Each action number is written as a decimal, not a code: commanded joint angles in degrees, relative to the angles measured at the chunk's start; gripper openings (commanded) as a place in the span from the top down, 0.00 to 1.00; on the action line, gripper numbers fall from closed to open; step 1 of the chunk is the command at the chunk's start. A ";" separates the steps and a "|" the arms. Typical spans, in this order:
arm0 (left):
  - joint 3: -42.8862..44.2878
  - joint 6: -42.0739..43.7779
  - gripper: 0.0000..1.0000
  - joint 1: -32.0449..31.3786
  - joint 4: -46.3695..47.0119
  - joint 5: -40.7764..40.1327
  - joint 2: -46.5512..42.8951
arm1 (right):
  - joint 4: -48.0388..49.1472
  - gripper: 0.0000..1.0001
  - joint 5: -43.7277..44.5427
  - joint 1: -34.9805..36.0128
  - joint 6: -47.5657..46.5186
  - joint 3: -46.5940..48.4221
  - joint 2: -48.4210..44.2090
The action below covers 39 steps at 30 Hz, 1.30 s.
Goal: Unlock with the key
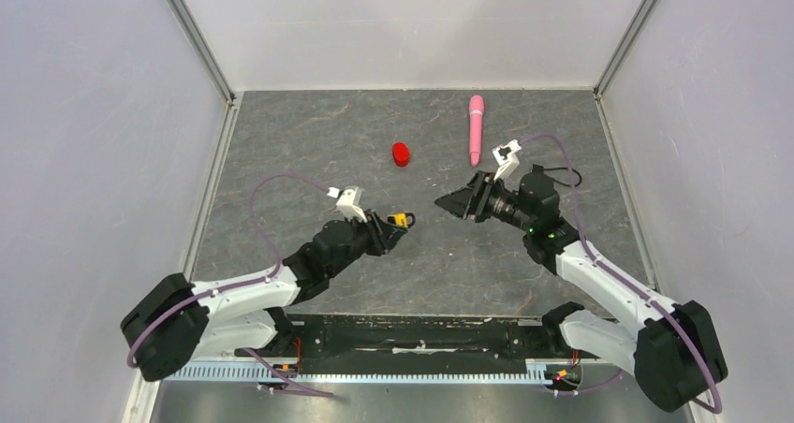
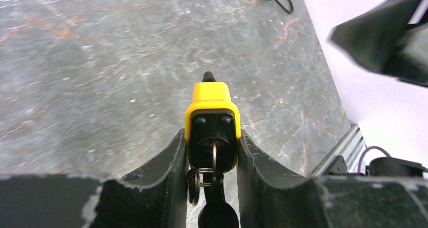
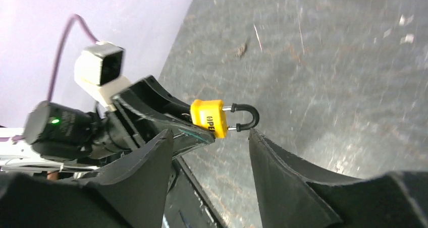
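The table has a dark grey, stone-like top, mottled and scratched with faint rusty streaks. It is boxed in by plain pale walls: a lilac-tinted left wall, a whiter far wall and a right wall, with silvery metal posts slanting up from the two far corners. Along the near edge lie a black base plate and a white slotted rail, and the light is even and soft, with hardly any shadow.
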 commanded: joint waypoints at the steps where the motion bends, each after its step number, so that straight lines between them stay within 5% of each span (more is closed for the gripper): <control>1: -2.53 -3.17 0.98 4.49 3.28 7.25 -6.71 | 11.00 0.41 -5.34 -2.35 -4.14 -0.74 -2.11; 8: -3.57 -4.35 0.98 8.01 3.97 15.78 -14.31 | 19.95 0.42 -9.91 -2.54 -4.90 -4.57 -1.26; 17: -2.83 -10.37 0.98 8.74 14.45 23.44 -10.97 | 29.03 0.43 -14.29 -2.22 -1.50 -6.60 1.21; 30: -0.93 -14.02 0.98 8.74 21.72 29.07 -7.18 | 26.53 0.46 -14.27 1.23 -5.31 -5.41 4.65; 39: 0.77 -15.15 0.98 8.83 18.91 28.59 -7.02 | 27.40 0.65 -17.65 2.37 -8.64 -5.61 5.63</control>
